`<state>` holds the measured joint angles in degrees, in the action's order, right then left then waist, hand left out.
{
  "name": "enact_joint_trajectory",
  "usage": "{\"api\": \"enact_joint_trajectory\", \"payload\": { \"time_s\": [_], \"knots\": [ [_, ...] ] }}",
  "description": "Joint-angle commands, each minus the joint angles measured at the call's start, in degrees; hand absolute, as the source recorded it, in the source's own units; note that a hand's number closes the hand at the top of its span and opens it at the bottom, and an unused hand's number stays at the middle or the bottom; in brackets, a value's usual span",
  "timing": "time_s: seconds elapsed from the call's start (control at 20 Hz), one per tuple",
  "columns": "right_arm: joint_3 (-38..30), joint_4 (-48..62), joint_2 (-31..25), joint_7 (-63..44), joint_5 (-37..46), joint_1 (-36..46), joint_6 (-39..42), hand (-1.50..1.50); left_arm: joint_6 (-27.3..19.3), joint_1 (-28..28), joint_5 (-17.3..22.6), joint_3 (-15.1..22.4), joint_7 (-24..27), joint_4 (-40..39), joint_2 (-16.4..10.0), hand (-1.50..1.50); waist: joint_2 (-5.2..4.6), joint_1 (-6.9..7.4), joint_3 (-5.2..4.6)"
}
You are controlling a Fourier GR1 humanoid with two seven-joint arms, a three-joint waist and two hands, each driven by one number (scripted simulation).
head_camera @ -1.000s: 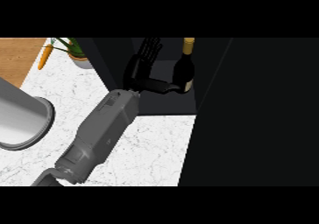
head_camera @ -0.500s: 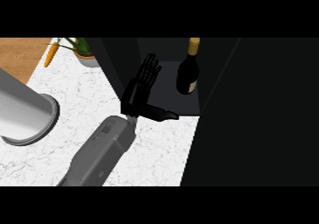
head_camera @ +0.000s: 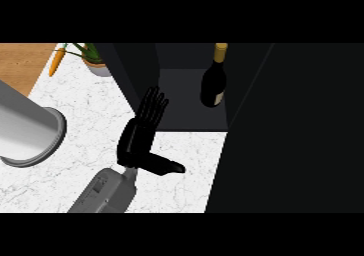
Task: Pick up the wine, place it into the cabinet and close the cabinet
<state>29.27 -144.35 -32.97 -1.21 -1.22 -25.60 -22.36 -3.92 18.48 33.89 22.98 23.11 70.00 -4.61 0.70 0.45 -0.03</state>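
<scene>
Change: left hand (head_camera: 138, 140) has drawn back from the wine (head_camera: 212, 87) since a second ago; the bottle has stayed put.
Head view, hand: fingers straight, thumb stuck out sideways, holding nothing; fingertips at the front left corner of the cabinet (head_camera: 177, 112).
Head view, wine: dark bottle inside the cabinet, beside the opening's right wall, apart from the hand.
Head view, worktop (head_camera: 89, 120): potted plant (head_camera: 93, 57) at its far left corner.
</scene>
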Motion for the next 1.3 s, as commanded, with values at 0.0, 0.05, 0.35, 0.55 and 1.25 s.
{"api": "enact_joint_trajectory", "payload": {
  "time_s": [0.0, 0.05, 0.35, 0.55, 1.25],
  "knots": [
    [-2.2, -13.5, -3.2, -7.1, -2.8, -1.6, 1.5, -1.50, 1.0, -7.0, 0.4, 1.3, -0.3, 7.5, -1.2, -1.50, -0.35, -0.27, 0.00],
    [2.5, -13.3, -2.8, -5.9, 1.5, -3.6, 0.8, -1.50, -0.1, -9.5, 0.7, 1.9, -1.4, 10.2, -1.5, -1.50, -0.12, -0.48, -0.02],
    [1.0, -13.5, -6.1, -6.9, -2.9, -1.2, 5.8, -1.50, 3.6, -15.2, 1.8, -1.3, -1.1, 16.2, -7.7, -1.50, -0.36, -0.29, -0.02],
    [4.2, -12.7, -10.1, -3.4, -5.6, -3.8, 12.0, -1.50, 5.3, -16.5, 1.2, -3.7, 2.8, 14.4, -9.0, -1.50, -0.37, -1.00, -0.01],
    [16.4, -11.3, -7.2, -4.8, 1.3, 2.9, 15.2, 1.50, 17.1, -20.6, 9.6, -17.8, 1.0, 15.6, -22.5, -1.50, -0.45, -0.58, -0.11]
  ]
}}
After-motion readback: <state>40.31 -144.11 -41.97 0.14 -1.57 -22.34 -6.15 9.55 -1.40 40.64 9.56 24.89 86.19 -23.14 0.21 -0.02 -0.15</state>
